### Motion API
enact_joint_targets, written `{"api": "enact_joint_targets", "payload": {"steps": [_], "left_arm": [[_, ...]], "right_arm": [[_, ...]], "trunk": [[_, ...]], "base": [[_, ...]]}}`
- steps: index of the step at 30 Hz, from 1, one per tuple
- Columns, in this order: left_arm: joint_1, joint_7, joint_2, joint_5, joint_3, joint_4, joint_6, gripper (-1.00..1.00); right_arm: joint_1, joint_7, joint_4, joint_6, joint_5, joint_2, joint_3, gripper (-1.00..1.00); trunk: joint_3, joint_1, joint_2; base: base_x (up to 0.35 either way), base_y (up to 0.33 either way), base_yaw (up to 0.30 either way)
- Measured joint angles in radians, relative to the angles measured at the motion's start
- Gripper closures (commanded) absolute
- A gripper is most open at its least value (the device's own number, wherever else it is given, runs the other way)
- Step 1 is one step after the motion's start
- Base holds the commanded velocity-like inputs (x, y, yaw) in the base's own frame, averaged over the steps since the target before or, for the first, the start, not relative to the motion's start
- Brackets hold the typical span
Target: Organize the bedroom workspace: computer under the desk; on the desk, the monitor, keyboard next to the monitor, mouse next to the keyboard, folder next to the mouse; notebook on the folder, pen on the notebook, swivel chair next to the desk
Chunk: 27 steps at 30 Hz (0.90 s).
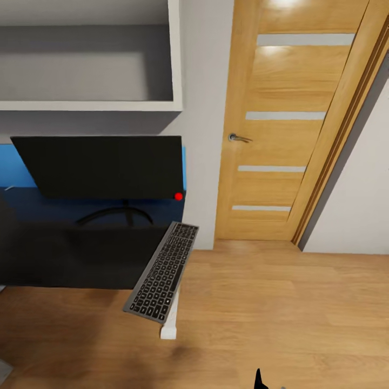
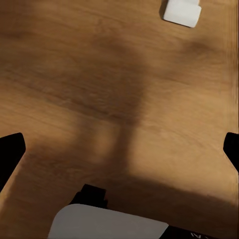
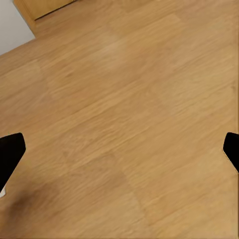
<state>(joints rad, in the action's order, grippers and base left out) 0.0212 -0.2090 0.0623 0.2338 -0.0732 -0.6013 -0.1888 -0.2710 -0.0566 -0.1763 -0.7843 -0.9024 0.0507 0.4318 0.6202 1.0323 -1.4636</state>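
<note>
The slim, long, dark grey keyboard with black keys (image 1: 163,272) lies at the right-hand end of the black-topped worktop (image 1: 70,259), set at an angle, its near end jutting past the worktop's front edge above the white leg (image 1: 170,320). Rows of small black keys show clearly on its grey frame. Behind it and to its left stands the wide flat monitor with a black screen (image 1: 100,166); a small red dot sits at its lower right corner, and its black stand curves down onto the worktop. A bright blue panel (image 1: 12,170) shows behind the monitor, along the wall. Above hangs a white open wall shelf (image 1: 92,54). To the right is a light wooden door with pale horizontal strips and a silver lever handle (image 1: 281,124), closed, and warm wood-plank floor (image 1: 281,313) runs below it.

My left gripper (image 2: 122,149) hangs over shaded floor, its black fingers (image 2: 10,152) spread wide at either side of my left wrist view and holding nothing; the white foot of the worktop's leg (image 2: 182,12) shows beyond them. My right gripper (image 3: 122,149) is likewise spread wide and empty over bare floor planks, with a corner of the door frame (image 3: 42,7) beyond it.
</note>
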Motion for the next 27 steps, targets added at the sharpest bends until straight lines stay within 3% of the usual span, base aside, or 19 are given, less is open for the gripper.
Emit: {"api": "enact_joint_targets", "payload": {"steps": [7, 18, 27], "left_arm": [[0.0, 0.0, 0.0, 0.0, 0.002, 0.0, -0.001, -1.0], [0.0, 0.0, 0.0, 0.0, 0.0, 0.001, -0.001, -1.0], [0.0, 0.0, 0.001, 0.0, -0.001, 0.001, -0.001, -1.0]], "right_arm": [[0.0, 0.0, 0.0, 0.0, 0.0, 0.0, 0.0, -1.0], [0.0, 0.0, 0.0, 0.0, 0.0, 0.001, 0.0, -1.0], [0.0, 0.0, 0.0, -0.005, 0.0, 0.002, 0.001, -1.0]], "trunk": [[0.0, 0.0, 0.0], [0.0, 0.0, 0.0], [0.001, 0.0, 0.0]], "base": [[0.044, -0.081, 0.031], [0.152, -0.149, 0.229], [0.126, -0.085, 0.078]]}}
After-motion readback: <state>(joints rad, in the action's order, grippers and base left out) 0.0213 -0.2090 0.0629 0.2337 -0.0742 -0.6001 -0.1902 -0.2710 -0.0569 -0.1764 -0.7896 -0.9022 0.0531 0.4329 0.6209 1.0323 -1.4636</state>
